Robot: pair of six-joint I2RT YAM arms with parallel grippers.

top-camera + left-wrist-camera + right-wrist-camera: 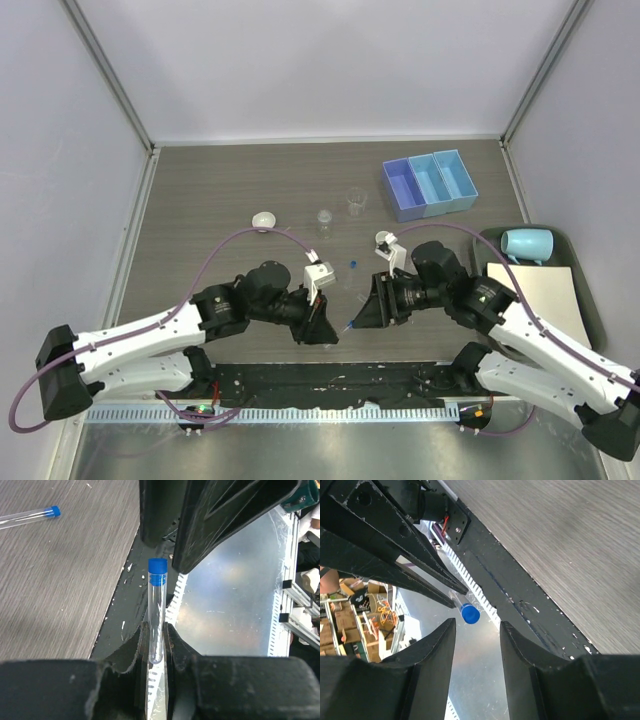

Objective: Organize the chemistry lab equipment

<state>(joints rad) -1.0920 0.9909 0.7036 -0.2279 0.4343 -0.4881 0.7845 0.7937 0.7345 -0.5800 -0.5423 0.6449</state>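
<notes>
My left gripper (331, 335) (157, 631) is shut on the round bottom end of a clear blue-capped tube (157, 600) and holds it over the table's near edge. The cap (470, 614) points at my right gripper (360, 316) (477, 626). That gripper is open, its fingertips just short of the cap and not touching it. A second tube (30, 516) (355, 264) lies on the table. Two tiny clear beakers (324, 218) (356, 200) stand mid-table. White round dishes lie at the left (264, 219) and beside the right wrist (383, 239). The blue three-compartment tray (428, 184) is at the back right. No tube rack shows.
A pale blue mug (527, 244) lies on a dark green tray (592, 318) with a white sheet at the right edge. Grey enclosure walls stand at the left, back and right. A black strip and metal rail (330, 385) run along the near edge under both grippers.
</notes>
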